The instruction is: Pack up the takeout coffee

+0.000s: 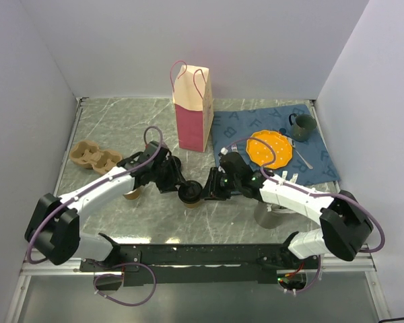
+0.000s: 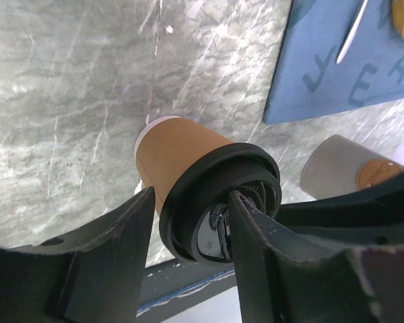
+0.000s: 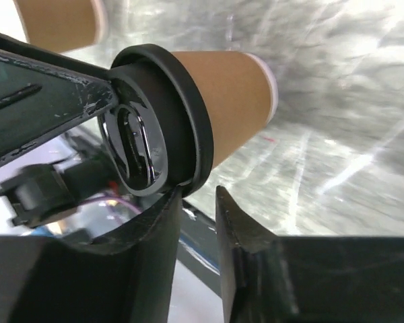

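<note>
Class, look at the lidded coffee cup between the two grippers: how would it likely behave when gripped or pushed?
The coffee cup looks like thin paper, so a hard squeeze would probably dent it. Its base is narrower than the black lid, so a high push might tip it. Laid sideways, its tapered body would likely roll in a curve.

We note a plain brown paper cup (image 3: 57, 23) cropped at 11 o'clock; grey cylindrical can (image 1: 266, 217) half-hidden beneath right arm (image 1: 289, 195).
</note>
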Tool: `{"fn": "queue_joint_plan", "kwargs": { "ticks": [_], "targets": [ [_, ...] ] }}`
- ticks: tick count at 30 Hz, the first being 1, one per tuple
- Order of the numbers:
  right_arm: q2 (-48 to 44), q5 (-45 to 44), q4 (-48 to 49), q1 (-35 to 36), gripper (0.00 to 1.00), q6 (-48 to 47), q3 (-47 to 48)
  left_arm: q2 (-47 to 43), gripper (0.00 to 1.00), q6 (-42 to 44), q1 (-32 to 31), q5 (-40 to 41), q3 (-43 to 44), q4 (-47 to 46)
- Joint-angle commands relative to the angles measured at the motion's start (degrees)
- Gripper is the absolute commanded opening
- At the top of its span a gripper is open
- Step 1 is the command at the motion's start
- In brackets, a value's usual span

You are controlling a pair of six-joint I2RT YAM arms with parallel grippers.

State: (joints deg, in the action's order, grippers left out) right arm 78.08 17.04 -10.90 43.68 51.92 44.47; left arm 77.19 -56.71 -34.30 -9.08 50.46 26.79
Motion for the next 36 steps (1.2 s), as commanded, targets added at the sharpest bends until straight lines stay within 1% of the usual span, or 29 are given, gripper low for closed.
{"fn": "queue_joint_plan", "kwargs": {
  "ticks": [1, 4, 8, 9, 10, 11, 14, 15, 16, 17, 18, 22, 23, 24, 27, 33, 36],
  "targets": [
    [-1.35, -5.17, -13.0, -0.79, 0.38, -8.15, 8.07, 2.88, 0.55, 3.18, -1.38, 1.44, 4.1, 9.6],
    [-2.49, -5.7, -15.2, -0.7, 0.41, -9.82, 9.93, 2.7, 0.57, 3.53, -1.38, 1.78, 7.01, 10.65],
    [-2.24, -6.23, -16.44, -0.61, 0.47, -12.98, 12.39, 2.44, 0.66, 3.97, -1.29, 2.75, 10.18, 12.85],
    [-1.71, -6.75, -16.87, -0.61, 0.51, -14.2, 13.27, 2.44, 0.68, 4.15, -1.29, 4.32, 10.8, 14.16],
    [-1.1, -7.45, -19.58, -0.61, 0.52, -14.56, 15.8, 2.35, 0.78, 4.24, -1.29, 5.21, 12.11, 14.78],
    [0.21, -7.98, -20.65, -0.18, 0.58, -15.18, 17.04, 2.27, 0.83, 4.32, -1.03, 6.43, 12.64, 15.66],
    [2.59, -10.97, -24.6, 0.96, 0.7, -17.03, 22.32, 1.3, 0.93, 4.33, 0.63, 8.9, 13.7, 17.94],
    [3.3, -11.15, -25.31, 1.4, 0.72, -17.64, 23.55, 0.86, 0.95, 4.15, 1.34, 8.91, 13.7, 18.39],
    [4.78, -12.11, -26.79, 1.67, 0.74, -17.9, 26.0, -0.53, 0.97, 3.98, 2.04, 10.82, 13.27, 19.09],
    [5.67, -12.55, -27.33, 2.19, 0.8, -18.34, 27.24, -1.59, 0.98, 3.8, 3.7, 11.19, 12.83, 19.09],
    [6.63, -12.99, -27.86, 3.15, 0.81, -19.57, 28.38, -2.73, 0.99, 3.62, 4.5, 11.97, 11.61, 19.44],
    [12.86, -16.85, -32.78, 6.05, 0.82, -22.03, 36.63, -9.58, 0.99, 2.83, 8.89, 16.02, 8.62, 22.78],
    [13.67, -16.95, -34.53, 6.5, 0.82, -22.39, 37.87, -10.82, 0.99, 2.4, 9.25, 17.85, 8.0, 24.35],
    [14.37, -18.69, -35.15, 6.94, 0.82, -22.82, 38.93, -12.14, 0.97, 2.13, 9.52, 18.31, 6.69, 24.8],
    [16.57, -20.73, -37.96, 7.91, 0.82, -23.79, 41.83, -18.37, 0.97, 0.38, 10.05, 18.84, 4.4, 26.21],
    [18.86, -21.69, -39.99, 8.79, 0.82, -26.08, 41.76, -26.55, 0.97, -3.32, 10.13, 17.69, 2.11, 26.39],
    [19.12, -20.3, -39.38, 9.23, 0.82, -27.05, 40.79, -28.23, 0.97, -4.46, 10.13, 17.61, 1.84, 27.61]
  ]
}}
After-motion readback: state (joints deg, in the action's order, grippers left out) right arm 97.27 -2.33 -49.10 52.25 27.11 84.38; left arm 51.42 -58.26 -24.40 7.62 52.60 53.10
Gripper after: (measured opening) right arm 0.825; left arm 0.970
